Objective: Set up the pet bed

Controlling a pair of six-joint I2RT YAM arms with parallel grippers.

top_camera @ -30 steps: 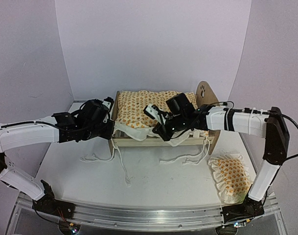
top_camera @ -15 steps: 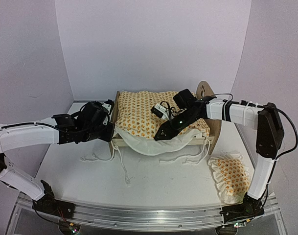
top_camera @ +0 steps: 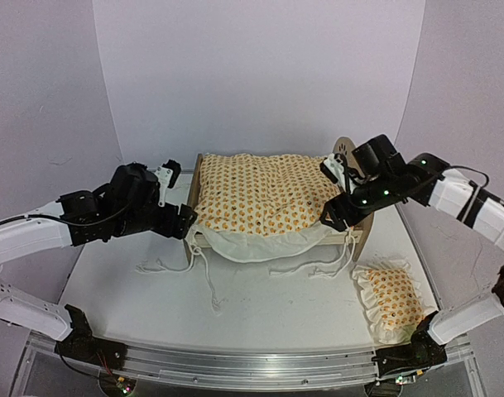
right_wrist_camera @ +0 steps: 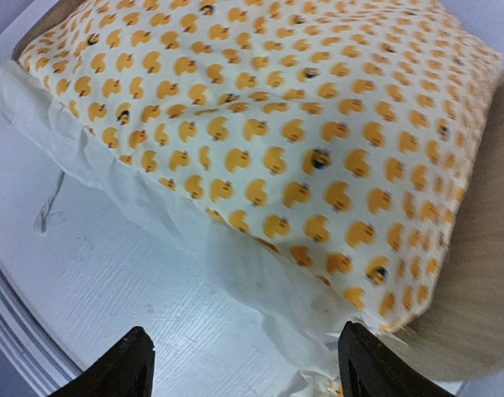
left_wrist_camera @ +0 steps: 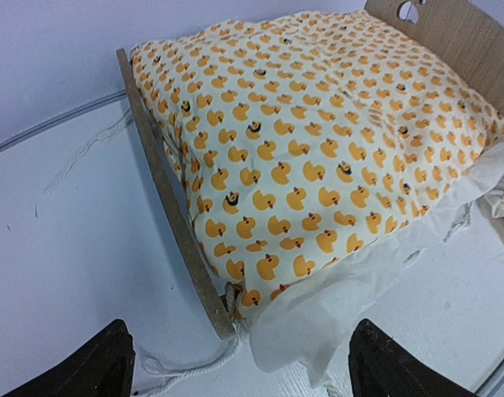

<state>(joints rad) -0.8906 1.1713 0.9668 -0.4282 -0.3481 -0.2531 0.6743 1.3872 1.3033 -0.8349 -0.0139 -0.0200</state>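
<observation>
The pet bed (top_camera: 344,154) stands at the back of the table, its light-wood end boards (left_wrist_camera: 165,198) showing at each side. A duck-print quilt (top_camera: 264,194) covers it, and the white ruffle (top_camera: 260,245) hangs over the near side; the mattress is hidden. My left gripper (top_camera: 184,223) hovers open just off the bed's left near corner, holding nothing. In the left wrist view the left gripper (left_wrist_camera: 243,368) frames that corner and the ruffle (left_wrist_camera: 343,306). My right gripper (top_camera: 338,217) is open by the right near corner. Its wrist view shows the right gripper (right_wrist_camera: 247,364) above the table, short of the quilt (right_wrist_camera: 276,124).
A small ruffled pillow (top_camera: 390,299) of the same duck print lies on the table at the front right. White cords (top_camera: 198,269) trail from the bed over the table in front of it. Walls enclose the table on the left, back and right.
Both grippers have opened and let go of the quilt's near edge. The right arm has drawn back to the right, the left a little upward. The quilt now lies spread over the bed.
</observation>
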